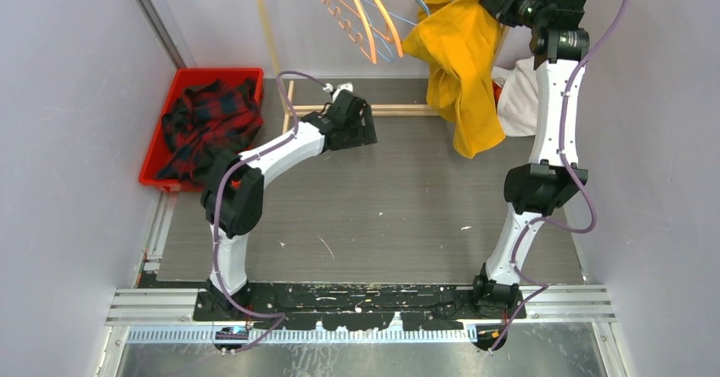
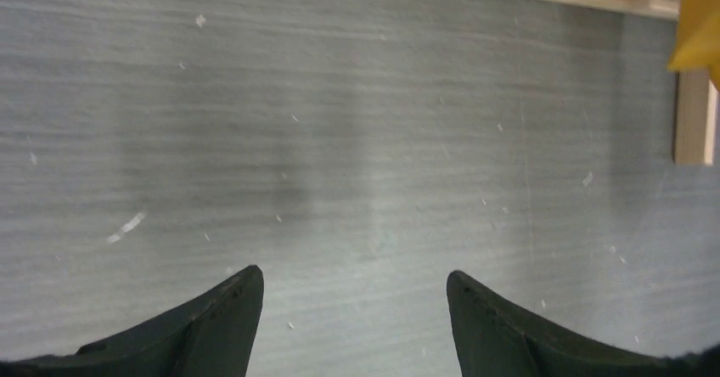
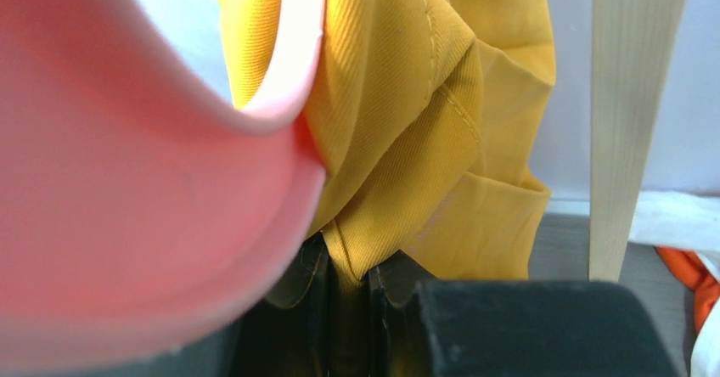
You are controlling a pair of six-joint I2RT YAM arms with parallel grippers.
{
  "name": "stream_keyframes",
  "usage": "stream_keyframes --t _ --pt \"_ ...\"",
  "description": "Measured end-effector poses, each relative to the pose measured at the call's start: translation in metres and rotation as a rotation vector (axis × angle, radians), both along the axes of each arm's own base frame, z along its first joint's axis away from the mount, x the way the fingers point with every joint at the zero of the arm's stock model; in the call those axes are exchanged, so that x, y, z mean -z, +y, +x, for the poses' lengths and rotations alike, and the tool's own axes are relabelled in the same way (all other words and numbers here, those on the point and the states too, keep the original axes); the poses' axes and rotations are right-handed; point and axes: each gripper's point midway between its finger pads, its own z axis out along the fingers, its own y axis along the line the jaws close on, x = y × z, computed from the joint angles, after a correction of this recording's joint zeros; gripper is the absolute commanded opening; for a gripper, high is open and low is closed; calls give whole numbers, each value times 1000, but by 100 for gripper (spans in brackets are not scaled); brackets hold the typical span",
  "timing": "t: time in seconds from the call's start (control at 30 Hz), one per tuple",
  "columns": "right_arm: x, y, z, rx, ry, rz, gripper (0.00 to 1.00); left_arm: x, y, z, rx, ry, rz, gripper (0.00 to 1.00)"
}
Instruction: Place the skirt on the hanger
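Hanging from the right claw, the yellow skirt was seen raised above the far right part of the desk, with its lower folds drooping toward the wooden rail at the back. That claw was closed on a fold of the fabric, which was pinched between the two dark fingers in the right wrist view. A pink hanger was seen very close to that camera and blurred, its curved edge lying against the cloth on the left. Whether the skirt was actually draped over it could not be told. A pale wooden post was seen upright just to the right of the fabric. In the top view, a row of orange and blue hangers was seen to the left of the skirt's upper part.

The left claw was held wide open above bare desk near the middle, with nothing between its fingers, well apart from the skirt. At the far left a red bin was seen, with a dark plaid garment heaped in it. A white cloth was partly seen behind the right arm.
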Motion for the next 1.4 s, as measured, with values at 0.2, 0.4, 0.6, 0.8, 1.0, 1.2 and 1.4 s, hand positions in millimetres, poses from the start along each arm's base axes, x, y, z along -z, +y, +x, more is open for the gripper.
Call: stream_keyframes --t 0.2,0.4,0.6,0.8,1.0,1.2,1.4 --pt "22 3 -23 2 79 4 1 10 18 70 -95 -153 -24 81" --pt "36 9 -68 16 139 10 1 19 29 150 -142 -331 -19 84" --pt "26 14 -108 16 115 -7 1 14 15 225 -143 -471 -26 84" --pt "15 16 -129 14 76 -32 1 20 9 255 -149 -526 -10 83" --pt "13 16 -130 13 72 -35 1 48 8 254 -129 -458 28 80" --pt "15 16 -131 13 76 -42 1 60 3 243 -68 -420 64 77" --pt "19 15 -136 14 99 -68 1 66 0 227 -6 -372 103 76"
